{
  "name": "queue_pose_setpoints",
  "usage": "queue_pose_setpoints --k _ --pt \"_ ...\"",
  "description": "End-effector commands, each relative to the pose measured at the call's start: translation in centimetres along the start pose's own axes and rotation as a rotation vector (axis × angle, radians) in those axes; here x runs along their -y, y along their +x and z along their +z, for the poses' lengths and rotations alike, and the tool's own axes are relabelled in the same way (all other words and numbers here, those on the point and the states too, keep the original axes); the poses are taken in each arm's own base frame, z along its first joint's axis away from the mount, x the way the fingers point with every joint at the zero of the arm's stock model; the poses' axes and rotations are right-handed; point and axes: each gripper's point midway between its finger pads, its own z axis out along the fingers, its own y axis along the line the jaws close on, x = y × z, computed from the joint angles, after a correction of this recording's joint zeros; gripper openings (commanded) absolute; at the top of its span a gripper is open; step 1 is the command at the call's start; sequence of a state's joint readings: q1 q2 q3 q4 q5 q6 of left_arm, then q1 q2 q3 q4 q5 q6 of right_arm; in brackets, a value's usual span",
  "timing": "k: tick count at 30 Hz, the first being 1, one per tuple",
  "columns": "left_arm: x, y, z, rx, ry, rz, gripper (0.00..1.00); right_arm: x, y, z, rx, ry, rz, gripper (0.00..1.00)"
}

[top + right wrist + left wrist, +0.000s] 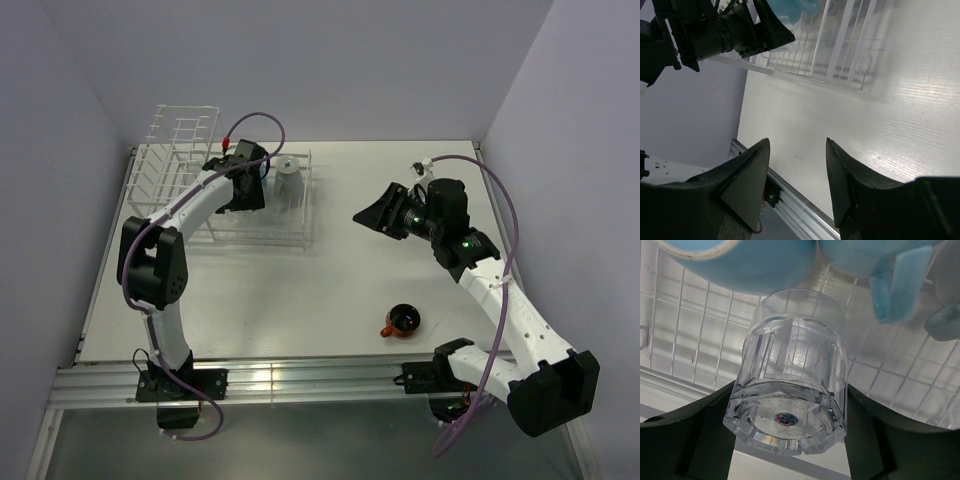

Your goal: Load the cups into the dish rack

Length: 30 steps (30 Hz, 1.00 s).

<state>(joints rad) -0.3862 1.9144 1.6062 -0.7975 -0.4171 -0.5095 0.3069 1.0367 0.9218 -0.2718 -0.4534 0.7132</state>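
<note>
The white wire dish rack (180, 130) stands at the back left. My left gripper (247, 195) is over its low tray. In the left wrist view my left gripper (792, 390) is shut on the clear glass tumbler (795, 365), its base toward the camera, above the rack wires (690, 340). Two light blue mugs (740, 265) (875, 255) lie in the rack just beyond. A pale grey-blue mug (288, 172) sits upside down in the rack. The orange-red cup (402, 321) stands on the table at the near right. My right gripper (365, 215) (797, 142) is open and empty above the table.
The rack's front corner (840, 45) and my left arm (715, 35) show in the right wrist view. The table's metal front rail (300, 380) runs along the near edge. Walls close in the back and both sides.
</note>
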Motion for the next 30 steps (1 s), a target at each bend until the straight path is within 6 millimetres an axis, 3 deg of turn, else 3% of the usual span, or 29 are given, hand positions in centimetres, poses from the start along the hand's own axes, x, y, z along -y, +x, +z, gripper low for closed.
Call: queue_pose_setpoints --k 1,10,15,25,30 --pt "-1.1 0.6 -0.1 -0.012 -0.031 -0.012 0.74 -0.2 -0.5 0.3 0.02 -0.022 -0.018 0.56" --pt "-1.2 0.6 -0.2 -0.005 -0.035 -0.023 0.83 0.0 -0.2 0.5 0.01 -0.021 -0.018 0.56" --pt "-1.3 0.4 -0.4 0.004 -0.033 -0.03 0.83 0.1 -0.1 0.5 0.006 -0.021 -0.018 0.56" --pt "-1.4 -1.3 -2.9 0.068 -0.051 -0.047 0.86 -0.2 -0.4 0.3 0.003 -0.016 -0.039 0.57" --pt "-1.1 -1.5 -3.7 0.091 -0.046 -0.048 0.99 0.2 -0.5 0.1 0.01 0.013 -0.046 0.57"
